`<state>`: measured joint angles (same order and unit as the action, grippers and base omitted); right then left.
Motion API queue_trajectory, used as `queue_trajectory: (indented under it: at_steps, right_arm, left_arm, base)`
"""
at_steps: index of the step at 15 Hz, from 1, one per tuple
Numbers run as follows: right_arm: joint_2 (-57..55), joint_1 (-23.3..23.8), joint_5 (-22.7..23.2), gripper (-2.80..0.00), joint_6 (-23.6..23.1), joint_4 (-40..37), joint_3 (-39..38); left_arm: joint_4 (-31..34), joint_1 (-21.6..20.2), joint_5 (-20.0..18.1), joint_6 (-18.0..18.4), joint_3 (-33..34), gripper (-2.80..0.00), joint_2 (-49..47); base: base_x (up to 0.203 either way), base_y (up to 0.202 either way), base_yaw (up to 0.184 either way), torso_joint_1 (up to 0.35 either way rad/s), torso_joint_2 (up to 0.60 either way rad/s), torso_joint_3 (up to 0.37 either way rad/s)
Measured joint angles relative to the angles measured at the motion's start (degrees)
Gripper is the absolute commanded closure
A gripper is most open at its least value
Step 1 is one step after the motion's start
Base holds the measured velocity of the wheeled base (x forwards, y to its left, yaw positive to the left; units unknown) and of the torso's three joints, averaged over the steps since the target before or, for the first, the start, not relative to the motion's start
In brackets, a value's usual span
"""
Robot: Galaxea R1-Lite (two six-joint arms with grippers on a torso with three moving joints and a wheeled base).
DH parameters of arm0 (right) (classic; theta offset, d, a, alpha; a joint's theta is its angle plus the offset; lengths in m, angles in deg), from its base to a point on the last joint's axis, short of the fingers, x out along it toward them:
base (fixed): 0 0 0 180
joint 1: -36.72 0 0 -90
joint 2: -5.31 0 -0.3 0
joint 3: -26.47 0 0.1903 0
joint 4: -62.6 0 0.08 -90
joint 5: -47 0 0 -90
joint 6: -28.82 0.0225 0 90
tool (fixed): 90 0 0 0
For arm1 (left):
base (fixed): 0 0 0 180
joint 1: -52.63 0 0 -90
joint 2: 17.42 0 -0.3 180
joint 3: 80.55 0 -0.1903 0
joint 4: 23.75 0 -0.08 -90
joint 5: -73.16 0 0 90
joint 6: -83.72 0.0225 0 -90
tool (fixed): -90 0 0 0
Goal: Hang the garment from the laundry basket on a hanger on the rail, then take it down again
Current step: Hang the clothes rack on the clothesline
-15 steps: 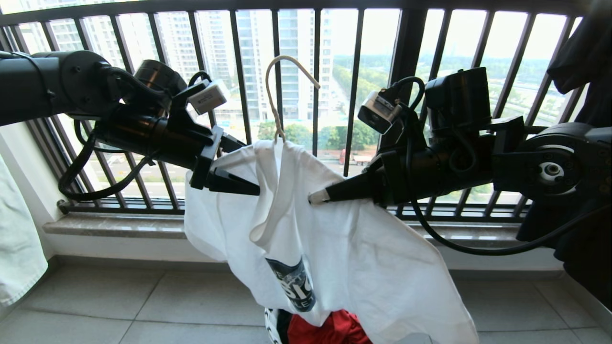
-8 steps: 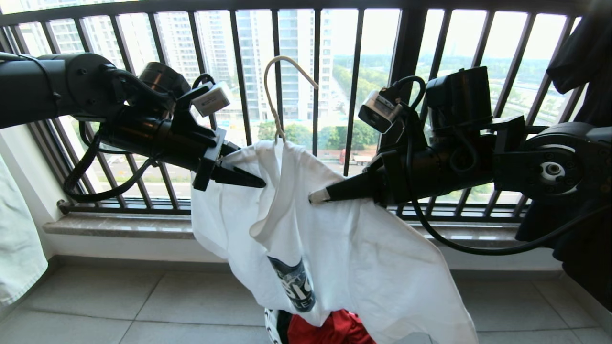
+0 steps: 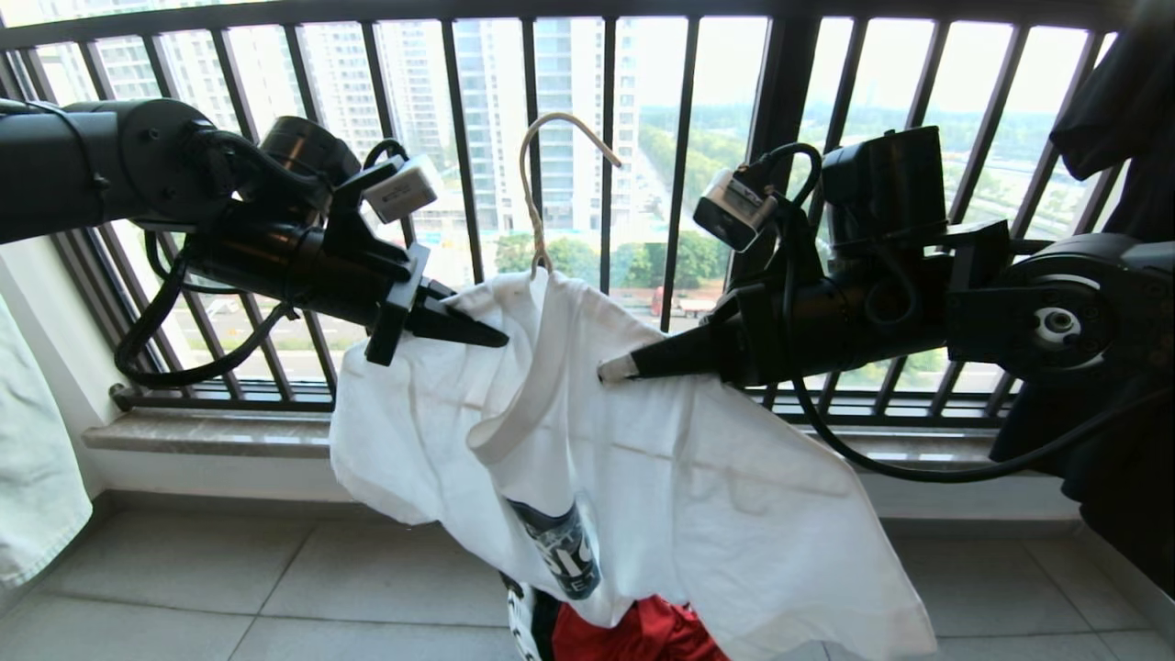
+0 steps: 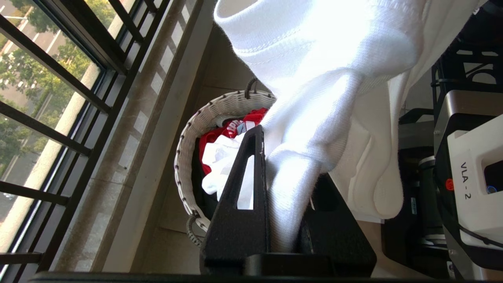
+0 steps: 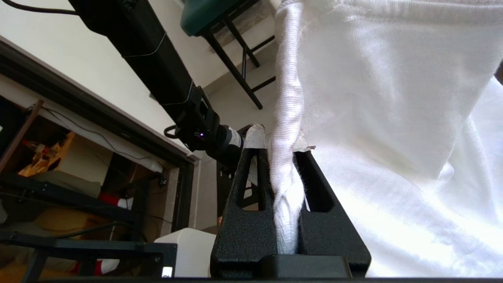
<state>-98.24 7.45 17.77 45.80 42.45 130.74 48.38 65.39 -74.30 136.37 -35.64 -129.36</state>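
The white garment (image 3: 661, 477) hangs spread between my two grippers, its dark blue chest print low in the head view. The cream wire hanger (image 3: 542, 165) sticks its hook up out of the neck opening, in front of the window bars. My left gripper (image 3: 496, 338) is shut on a fold of the shirt left of the neck, seen between its black fingers (image 4: 243, 188). My right gripper (image 3: 608, 369) is shut on the cloth right of the neck (image 5: 279, 141). The laundry basket (image 4: 188, 133) stands on the floor below. The rail is out of view.
A red cloth (image 3: 643, 633) and more white fabric lie in the basket. The black window guard (image 3: 679, 165) and a stone sill (image 3: 211, 431) run behind the shirt. A black shirt (image 3: 1129, 110) hangs at the far right, a pale cloth (image 3: 27, 477) at the far left.
My left gripper has closed on the shirt's left shoulder. That side of the shirt now spreads wider to the left, and the hanger hook has shifted slightly right.
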Motion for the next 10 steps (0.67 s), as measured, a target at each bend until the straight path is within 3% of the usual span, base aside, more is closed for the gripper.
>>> queue_trajectory:
  at_steps: [1, 2, 3, 10]
  right_arm:
    - [-0.1, 0.1, 0.0, 0.0, -0.2, 0.0, 0.0]
    - [-0.1, 0.2, 0.0, -1.11, -0.3, 0.0, 0.0]
    - [-0.2, 0.3, -0.3, -2.8, -0.4, 0.0, 0.0]
    - [-0.8, 0.5, -2.3, -2.8, -1.8, 0.0, 0.1]
  left_arm:
    - [0.0, 0.0, 0.0, 0.0, 0.0, 0.0, 0.0]
    - [0.0, 0.0, -0.1, 0.0, 0.0, 0.0, 0.1]
    - [-0.1, 0.0, 0.0, 0.0, 0.0, 0.0, 0.2]
    - [-0.1, -0.1, -0.1, -0.3, 0.0, 0.0, 0.6]
  base:
    - [0.0, 0.0, 0.0, 0.0, 0.0, 0.0]
    - [0.0, 0.0, 0.0, 0.0, 0.0, 0.0]
    - [0.0, 0.0, 0.0, 0.0, 0.0, 0.0]
    - [0.0, 0.0, 0.0, 0.0, 0.0, 0.0]
